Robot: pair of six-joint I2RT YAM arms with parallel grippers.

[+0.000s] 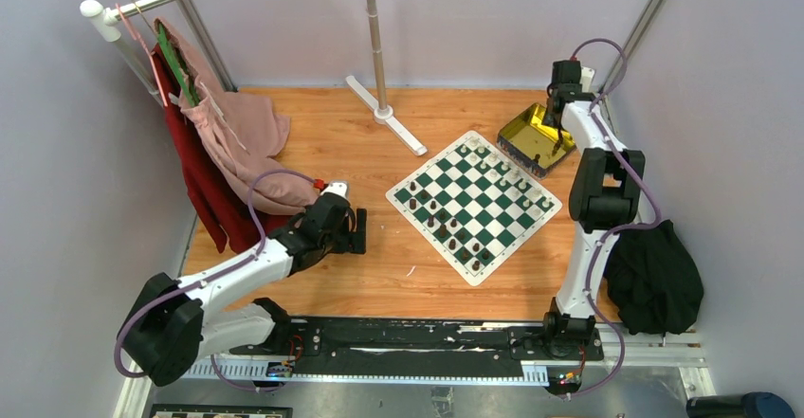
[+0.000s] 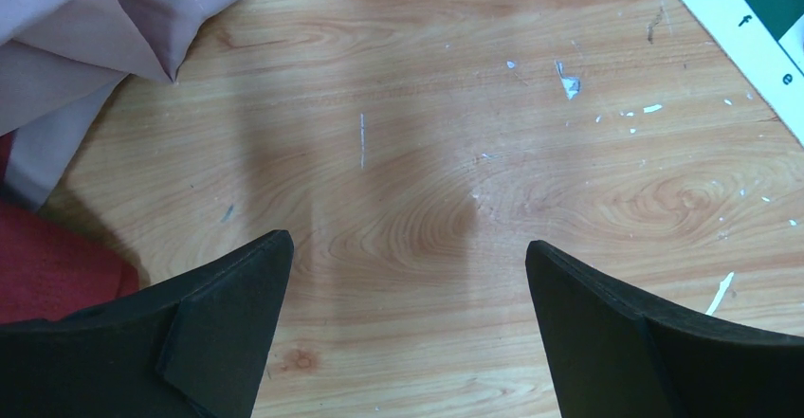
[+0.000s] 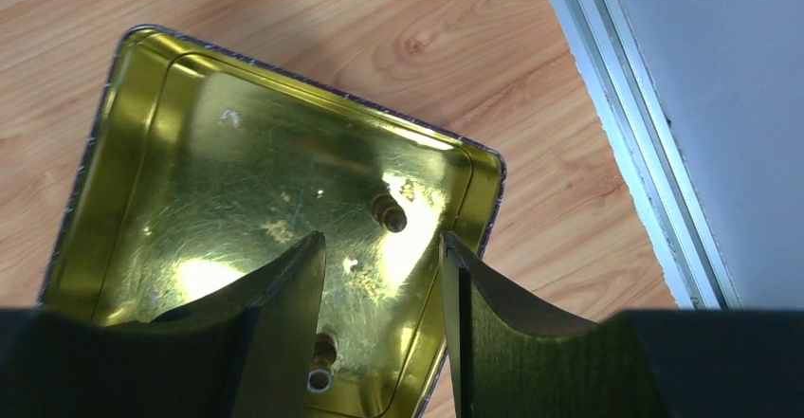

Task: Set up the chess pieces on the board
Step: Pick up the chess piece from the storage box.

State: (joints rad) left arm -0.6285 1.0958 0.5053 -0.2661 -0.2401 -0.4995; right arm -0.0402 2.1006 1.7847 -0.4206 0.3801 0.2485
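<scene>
Since the right gripper [image 3: 381,240] hangs over the gold tin [image 3: 190,181] at the far right corner of the tabletop [image 1: 379,153], I take the step in hand to be fetching a leftover piece out of it. Its fingers stand partly apart with nothing between them. A small dark piece [image 3: 389,213] lies on the tin floor just beyond the fingertips, roughly in line with the gap. It looks to be on its side, though the glare makes that hard to call. A second piece [image 3: 321,350] sits close against the inner edge of the finger on the left of the wrist view.

To do this well, I'd say the arm should choose one piece only, centre the gap over it and come straight down. It should keep the pads off the tin wall, because the metal floor looks slick and a glancing touch could send a tiny piece skidding. A piece lying down wants gripping across its narrow body, and it will need turning upright before it meets its square.

The board [image 1: 474,205] lies right of the table's middle, near the tin. Dark pieces [image 1: 432,219] line its near-left side and white pieces [image 1: 502,181] its far-right side; whether any squares lack a piece I cannot tell. The left gripper [image 2: 406,244] rests low over bare wood towards the left edge, fingers wide apart and holding nothing.
</scene>
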